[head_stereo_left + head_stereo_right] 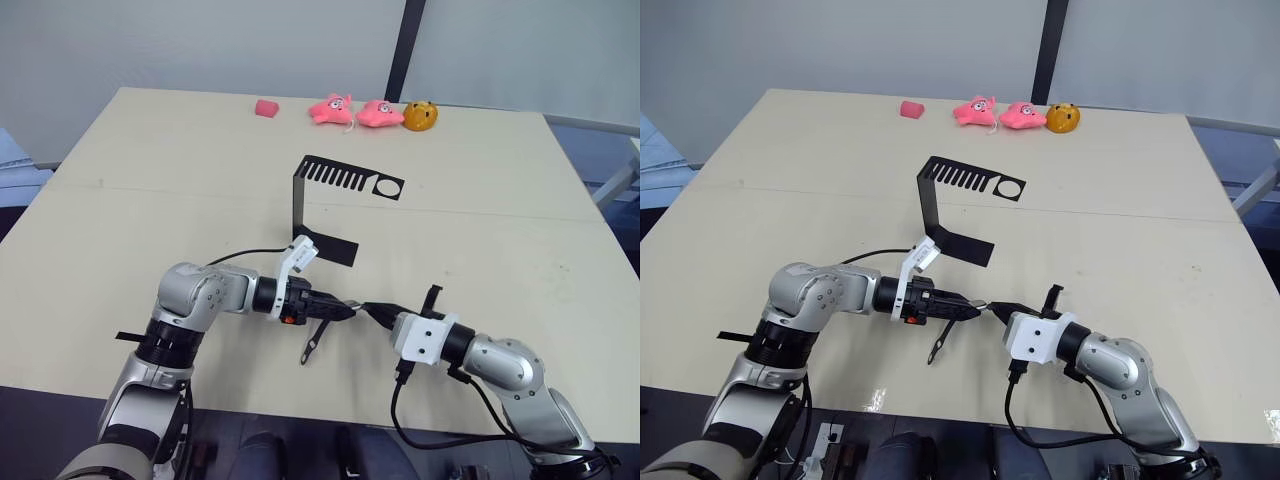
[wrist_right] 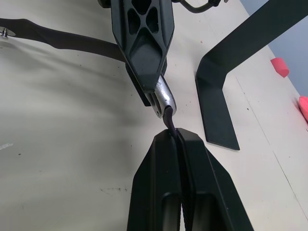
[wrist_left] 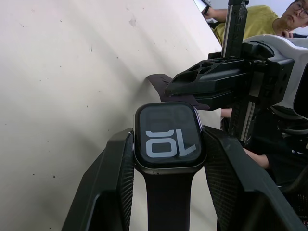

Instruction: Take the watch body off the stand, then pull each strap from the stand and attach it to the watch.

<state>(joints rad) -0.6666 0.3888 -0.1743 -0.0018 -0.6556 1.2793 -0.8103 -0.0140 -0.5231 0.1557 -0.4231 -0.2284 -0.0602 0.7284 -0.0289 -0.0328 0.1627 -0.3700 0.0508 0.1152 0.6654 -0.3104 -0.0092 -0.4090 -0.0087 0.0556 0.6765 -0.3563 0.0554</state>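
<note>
My left gripper [image 3: 168, 159] has its two fingers pressed on the sides of the watch body [image 3: 168, 137], screen facing the wrist camera, with one strap [image 3: 166, 202] already fixed to the case and trailing down onto the table [image 1: 150, 200]. My right gripper [image 2: 175, 139] is pinching the second strap [image 2: 169, 118] flat between its fingers, its free end meeting the grey edge of the case. Both grippers meet low over the near part of the table, tip to tip. Just beyond them stands the stand [image 1: 325, 190], comb slots bare. At the far edge I see two pink plush toys [image 1: 352, 110], an orange toy [image 1: 421, 117] and a small pink block [image 1: 265, 107].
</note>
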